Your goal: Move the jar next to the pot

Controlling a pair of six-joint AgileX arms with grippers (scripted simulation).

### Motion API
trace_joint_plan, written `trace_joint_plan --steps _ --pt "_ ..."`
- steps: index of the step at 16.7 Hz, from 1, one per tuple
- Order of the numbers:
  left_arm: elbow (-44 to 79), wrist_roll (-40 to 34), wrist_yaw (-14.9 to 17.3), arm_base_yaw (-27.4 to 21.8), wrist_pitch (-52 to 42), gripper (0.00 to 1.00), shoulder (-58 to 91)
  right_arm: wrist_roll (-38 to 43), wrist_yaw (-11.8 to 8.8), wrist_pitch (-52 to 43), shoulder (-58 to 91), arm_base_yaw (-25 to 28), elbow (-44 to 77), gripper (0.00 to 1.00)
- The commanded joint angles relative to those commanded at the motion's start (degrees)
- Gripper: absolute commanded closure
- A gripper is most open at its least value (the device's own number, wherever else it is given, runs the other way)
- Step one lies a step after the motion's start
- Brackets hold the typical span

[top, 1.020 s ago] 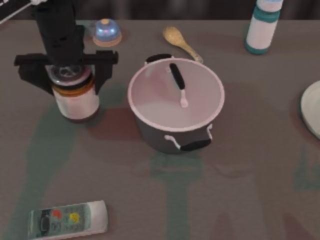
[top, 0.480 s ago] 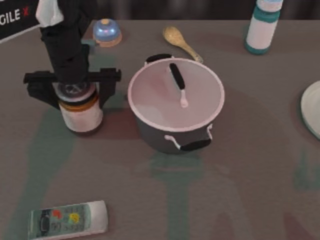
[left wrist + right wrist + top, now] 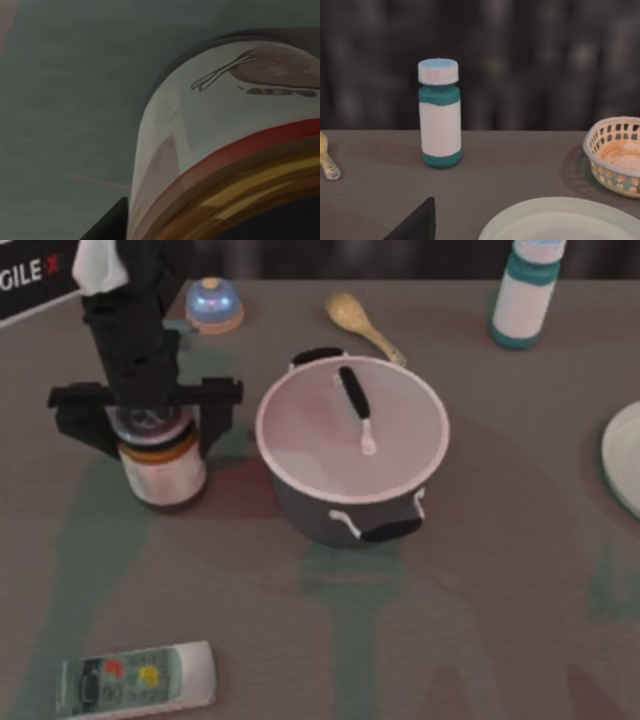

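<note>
Standing over the jar (image 3: 160, 462), the left gripper (image 3: 146, 410) comes straight down on its lid, the black crossbar spread wide with a finger (image 3: 216, 412) to either side of the jar's top; whether the pads press the glass or sit just clear of it I cannot tell from above. The left wrist view is filled by the jar's white label (image 3: 220, 125) and orange band, seen very close. The jar stands upright on the table (image 3: 500, 620), just to the left of the pot (image 3: 350, 445), a narrow strip of tabletop between them.

The pot sits near the middle, lid on, its black handle (image 3: 352, 392) running across the top. Behind the jar, a small blue bell (image 3: 212, 304) lies close to the arm, and a wooden spoon (image 3: 362, 326) rests behind the pot. A capped tube lies at the front left, well apart from the jar, with bare tabletop between. A white-and-teal bottle (image 3: 526, 295) stands at the back right, and a white plate (image 3: 624, 460) juts in at the right edge. The right wrist view looks across at that bottle, the plate and a woven basket (image 3: 615, 155); the right arm itself is out of the top view.
</note>
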Motion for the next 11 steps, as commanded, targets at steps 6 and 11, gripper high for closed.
trace_joint_plan --steps 6,11 --pt "0.00 0.00 0.00 0.00 0.00 0.00 0.00 0.00 0.00 0.00 0.00 0.00 0.00 0.00" --pt "0.00 0.00 0.00 0.00 0.00 0.00 0.00 0.00 0.00 0.00 0.00 0.00 0.00 0.00"
